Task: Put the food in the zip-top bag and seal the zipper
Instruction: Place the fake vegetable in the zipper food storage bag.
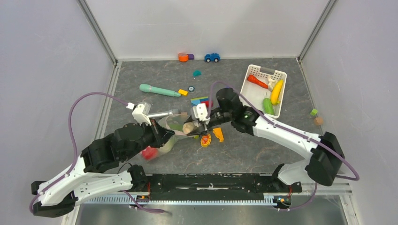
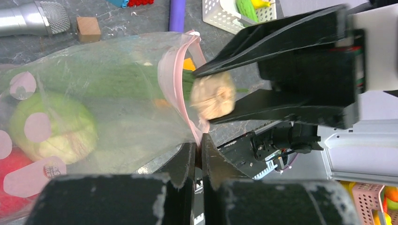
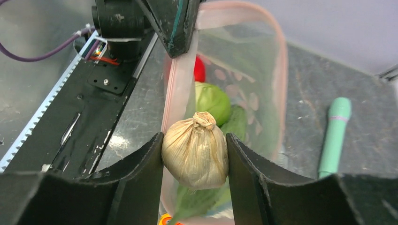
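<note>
The zip-top bag [image 1: 170,133] is held up open above the table, mouth facing right. My left gripper [image 2: 199,147] is shut on its pink zipper [image 2: 171,79] strip and holds the mouth open; its fingers [image 3: 178,28] also show in the right wrist view. My right gripper [image 3: 194,140] is shut on the small beige piece [image 3: 195,150] and holds it right at the bag's mouth [image 2: 215,95]. Inside the bag are a green cabbage [image 2: 51,126], a long green cucumber [image 2: 108,75] and a red tomato [image 2: 14,164].
A white slotted basket [image 1: 263,70] at the back right holds a carrot [image 1: 257,80], a banana [image 1: 277,91] and a green piece [image 1: 267,105]. A teal stick [image 1: 159,90], a silver microphone [image 1: 162,114], coloured blocks [image 1: 218,135] and a toy car [image 1: 212,57] lie around.
</note>
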Tool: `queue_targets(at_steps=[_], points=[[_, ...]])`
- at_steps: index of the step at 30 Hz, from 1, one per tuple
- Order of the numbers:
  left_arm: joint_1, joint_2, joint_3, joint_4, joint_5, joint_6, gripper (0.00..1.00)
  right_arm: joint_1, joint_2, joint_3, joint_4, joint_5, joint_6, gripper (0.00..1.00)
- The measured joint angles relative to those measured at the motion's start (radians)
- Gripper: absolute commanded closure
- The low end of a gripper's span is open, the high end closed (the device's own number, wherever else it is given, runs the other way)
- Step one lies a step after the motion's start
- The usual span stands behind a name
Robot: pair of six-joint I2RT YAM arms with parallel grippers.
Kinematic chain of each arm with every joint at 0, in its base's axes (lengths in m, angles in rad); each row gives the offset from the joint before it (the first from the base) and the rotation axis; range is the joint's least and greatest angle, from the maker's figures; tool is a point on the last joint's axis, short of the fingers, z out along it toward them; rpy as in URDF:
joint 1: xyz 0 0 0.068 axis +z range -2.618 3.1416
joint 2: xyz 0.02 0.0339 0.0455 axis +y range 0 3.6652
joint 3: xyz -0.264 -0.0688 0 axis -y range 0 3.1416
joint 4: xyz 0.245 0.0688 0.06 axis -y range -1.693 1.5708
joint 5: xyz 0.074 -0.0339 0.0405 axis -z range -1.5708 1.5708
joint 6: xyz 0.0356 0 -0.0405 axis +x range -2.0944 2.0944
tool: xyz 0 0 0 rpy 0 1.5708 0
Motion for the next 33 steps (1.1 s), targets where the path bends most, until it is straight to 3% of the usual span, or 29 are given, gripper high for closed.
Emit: queue_targets(at_steps=[3,6,11,21,29,33], points=[[0.0,0.002,0.0,0.0,0.01,0.0,0.98,0.05,0.071,0.035,-0.062,0.063,-0.021,0.68],[0.0,0.002,0.0,0.0,0.016,0.002,0.98,0.064,0.095,0.049,-0.078,0.098,-0.019,0.5],[0.0,0.008,0.0,0.0,0.034,0.008,0.98,0.071,0.11,0.055,-0.069,0.166,0.017,0.45],[0.0,0.017,0.0,0.005,0.051,0.02,0.97,0.071,0.11,0.055,-0.031,0.244,0.095,0.13],[0.0,0.002,0.0,0.009,0.043,0.02,0.97,0.07,0.063,0.052,-0.031,0.317,0.121,0.04],[0.0,-0.009,0.0,0.01,0.032,0.02,0.97,0.052,-0.018,-0.009,0.062,0.364,0.173,0.03]])
